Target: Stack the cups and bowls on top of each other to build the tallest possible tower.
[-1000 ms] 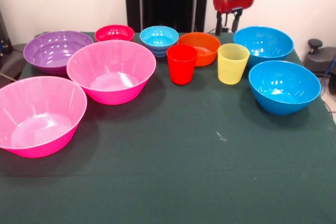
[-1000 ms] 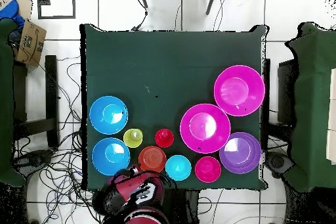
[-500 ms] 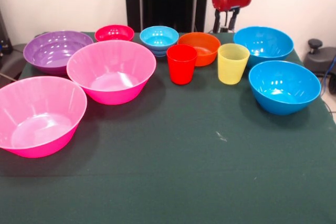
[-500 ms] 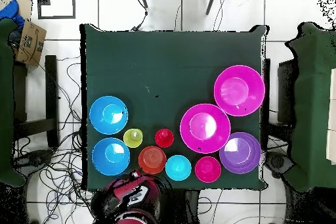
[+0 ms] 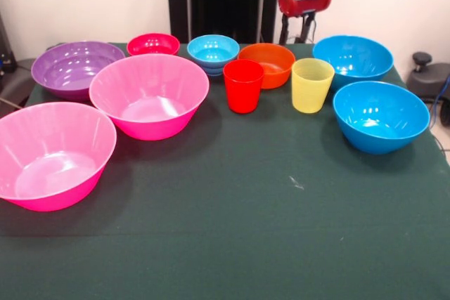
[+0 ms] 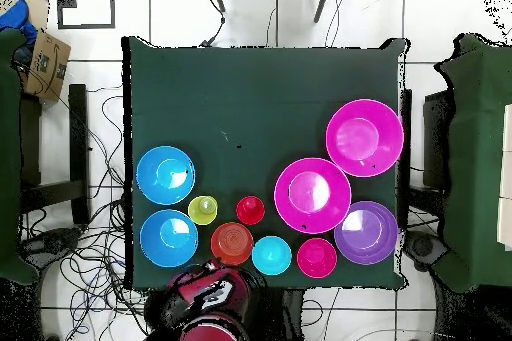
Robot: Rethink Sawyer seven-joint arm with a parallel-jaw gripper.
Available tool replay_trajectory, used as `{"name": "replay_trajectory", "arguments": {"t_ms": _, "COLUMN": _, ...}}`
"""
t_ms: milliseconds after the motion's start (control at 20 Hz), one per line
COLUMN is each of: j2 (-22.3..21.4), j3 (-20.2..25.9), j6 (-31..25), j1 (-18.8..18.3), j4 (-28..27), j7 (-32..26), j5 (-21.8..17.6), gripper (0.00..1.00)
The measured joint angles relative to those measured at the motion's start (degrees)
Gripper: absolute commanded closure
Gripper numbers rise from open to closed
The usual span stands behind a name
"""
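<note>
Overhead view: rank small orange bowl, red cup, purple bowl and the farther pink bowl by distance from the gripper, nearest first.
From the gripper:
1. small orange bowl, just above it.
2. red cup, one row farther.
3. purple bowl, off to the right.
4. pink bowl, upper right, farthest.

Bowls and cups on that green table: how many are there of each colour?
Pink bowls: 2
Blue bowls: 2
Purple bowl: 1
Light-blue bowl: 1
Orange bowl: 1
Red bowl: 1
Red cup: 1
Yellow cup: 1
Total: 10
</note>
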State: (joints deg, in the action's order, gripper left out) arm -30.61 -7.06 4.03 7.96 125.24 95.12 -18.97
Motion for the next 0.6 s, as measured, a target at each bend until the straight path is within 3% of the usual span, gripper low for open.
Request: {"name": "replay_trajectory", "arguments": {"t_ms": 600, "j2": 0.00, "j3": 0.36, "j6": 0.00, "j1": -3.79, "j4": -0.01, "j7": 0.00, "j5": 0.00, "gripper": 0.00}}
